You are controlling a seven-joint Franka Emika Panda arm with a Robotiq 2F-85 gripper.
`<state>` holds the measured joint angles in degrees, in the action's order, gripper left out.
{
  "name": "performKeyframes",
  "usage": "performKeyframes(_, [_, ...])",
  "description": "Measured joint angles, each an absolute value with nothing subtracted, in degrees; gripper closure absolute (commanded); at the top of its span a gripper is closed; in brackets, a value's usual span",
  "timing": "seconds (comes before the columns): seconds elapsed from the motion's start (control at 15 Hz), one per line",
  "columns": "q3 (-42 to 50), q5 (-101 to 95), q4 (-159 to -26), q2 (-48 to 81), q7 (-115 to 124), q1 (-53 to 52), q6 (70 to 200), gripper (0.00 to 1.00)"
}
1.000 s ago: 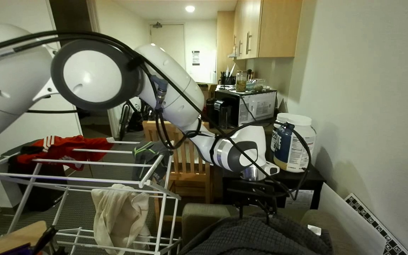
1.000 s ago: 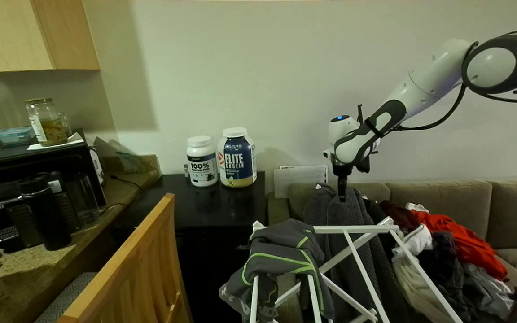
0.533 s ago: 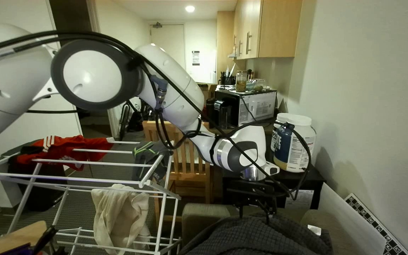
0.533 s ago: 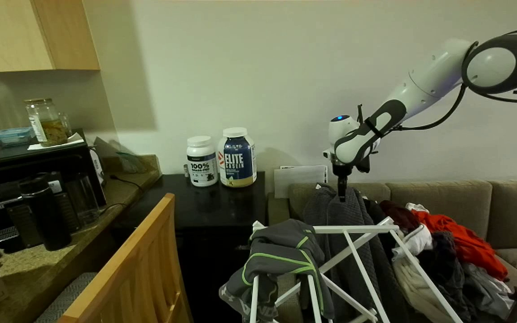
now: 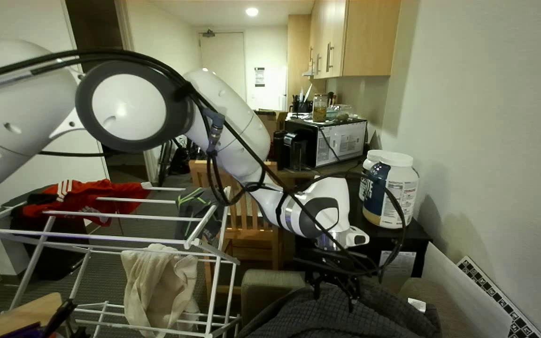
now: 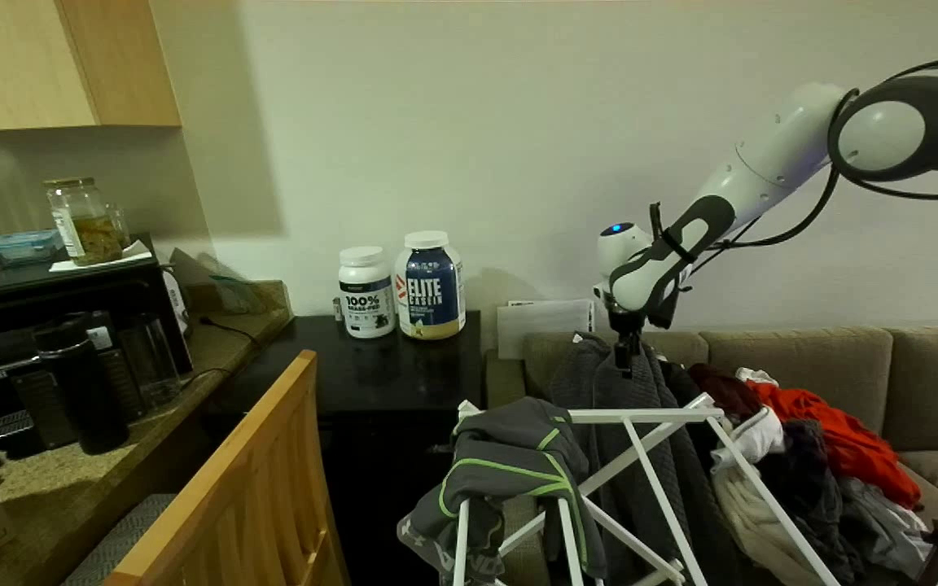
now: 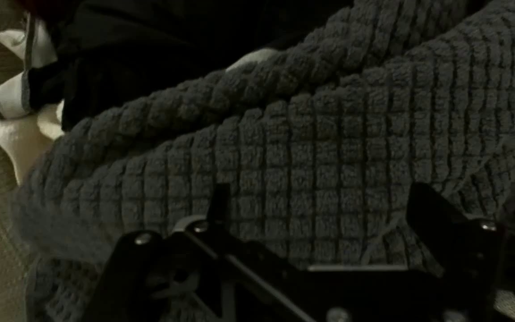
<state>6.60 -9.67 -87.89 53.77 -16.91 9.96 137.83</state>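
In an exterior view, a white-barred drying rack (image 6: 640, 416) partly hides a dark-grey waffle-textured cloth (image 6: 620, 395), over which a white jointed arm (image 6: 795, 150) slants down, black hand (image 7: 321, 185) spread wide.

Grey cloth (image 7: 311, 147): dark, small raised squares (rather waffle-like)
Drape: rumpled, one long fold
Couch (image 6: 827, 362): cloth lies at one end

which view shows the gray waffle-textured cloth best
Wrist view: the gray waffle-textured cloth appears large, grid texture clear. In an exterior view the cloth is cropped at bottom; in an exterior view the drying rack partly covers it.
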Motion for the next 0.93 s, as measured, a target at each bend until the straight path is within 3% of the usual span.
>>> performKeyframes(0.93, [13.2, -4.5, -93.0, 56.6, 22.9, 2.4, 138.4, 0.00])
